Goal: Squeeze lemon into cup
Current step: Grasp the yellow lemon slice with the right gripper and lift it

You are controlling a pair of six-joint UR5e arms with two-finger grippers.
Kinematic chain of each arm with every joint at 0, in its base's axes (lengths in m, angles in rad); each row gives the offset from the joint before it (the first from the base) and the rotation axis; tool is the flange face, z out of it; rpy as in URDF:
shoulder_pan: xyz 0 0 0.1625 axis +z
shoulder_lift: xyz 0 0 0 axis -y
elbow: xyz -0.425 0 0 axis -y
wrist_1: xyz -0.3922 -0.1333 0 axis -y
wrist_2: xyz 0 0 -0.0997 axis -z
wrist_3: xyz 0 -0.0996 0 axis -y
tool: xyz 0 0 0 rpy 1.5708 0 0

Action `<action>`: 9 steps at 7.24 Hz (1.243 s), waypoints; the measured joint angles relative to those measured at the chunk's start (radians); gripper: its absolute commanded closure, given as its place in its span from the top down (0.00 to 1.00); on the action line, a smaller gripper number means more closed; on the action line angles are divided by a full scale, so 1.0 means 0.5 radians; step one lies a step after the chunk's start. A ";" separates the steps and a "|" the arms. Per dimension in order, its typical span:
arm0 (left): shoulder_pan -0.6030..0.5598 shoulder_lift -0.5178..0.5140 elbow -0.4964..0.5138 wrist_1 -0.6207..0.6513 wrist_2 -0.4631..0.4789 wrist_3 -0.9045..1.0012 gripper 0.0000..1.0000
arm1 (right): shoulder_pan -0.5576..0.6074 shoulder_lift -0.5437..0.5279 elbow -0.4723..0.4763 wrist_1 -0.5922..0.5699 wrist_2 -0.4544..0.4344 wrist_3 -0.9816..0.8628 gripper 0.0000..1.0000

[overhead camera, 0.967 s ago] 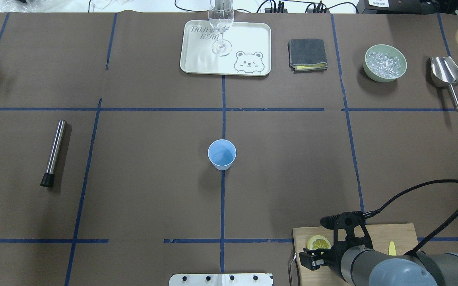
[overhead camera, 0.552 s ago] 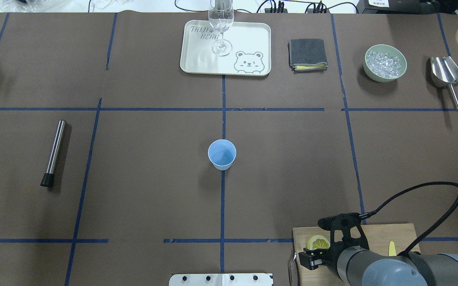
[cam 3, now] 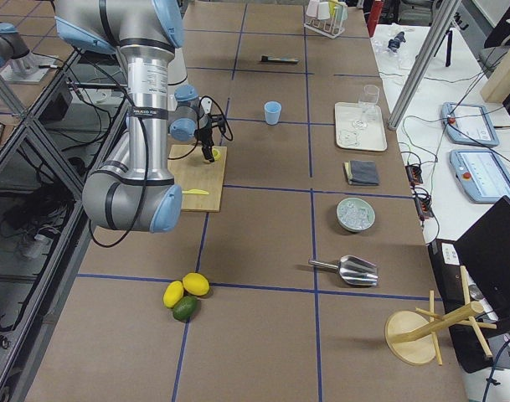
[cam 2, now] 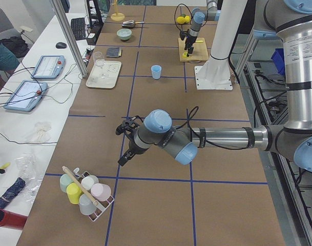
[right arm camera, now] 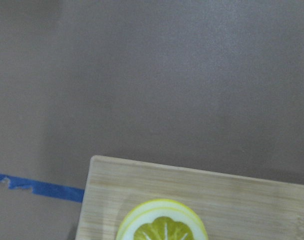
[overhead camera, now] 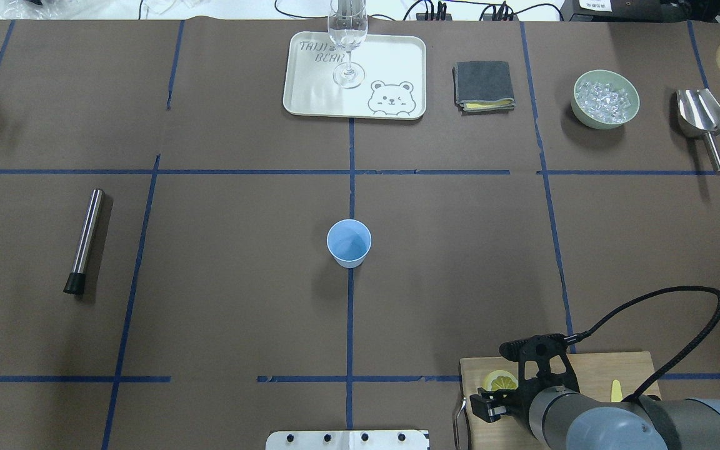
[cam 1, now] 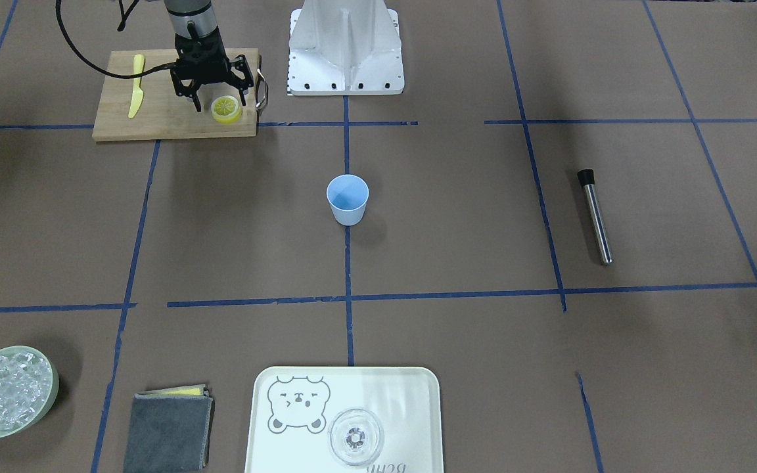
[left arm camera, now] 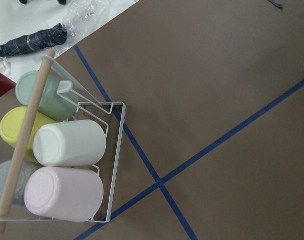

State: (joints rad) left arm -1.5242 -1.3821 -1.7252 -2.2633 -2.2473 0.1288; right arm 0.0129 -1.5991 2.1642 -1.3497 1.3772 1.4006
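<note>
Hovering over the cutting board (cam 1: pixel 155 121), the right gripper (cam 1: pixel 215 98) spreads its jaws just above the lemon (cam 1: pixel 227 109) — nothing gripped. The cup (cam 1: pixel 347 197) stands well apart, seemingly empty; all 3 steps — pickup, carry, squeeze — remain. Whether the left gripper (cam 2: pixel 123 145) has its jaws apart or shut can't be read.

my work table (overhead camera: pixel 241 281), papered brown and gridded in blue tape (overhead camera: pixel 241 171); alongside, a white bench (cam 2: pixel 40 120) carrying two tablets (cam 2: pixel 48 66) and a keyboard (cam 2: pixel 78 28); an aluminium post (cam 2: pixel 68 36) between them.

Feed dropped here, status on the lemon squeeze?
Right hand open over the lemon on the board. Left hand far off, grip unreadable. Cup upright mid-table; nothing between it and lemon.
</note>
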 measured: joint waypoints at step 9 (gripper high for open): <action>-0.004 0.000 -0.007 -0.002 0.000 0.013 1.00 | -0.007 0.020 -0.037 0.000 -0.015 0.000 0.93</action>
State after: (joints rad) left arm -1.5263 -1.3821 -1.7287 -2.2641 -2.2473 0.1354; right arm 0.0092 -1.5888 2.1457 -1.3499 1.3697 1.4005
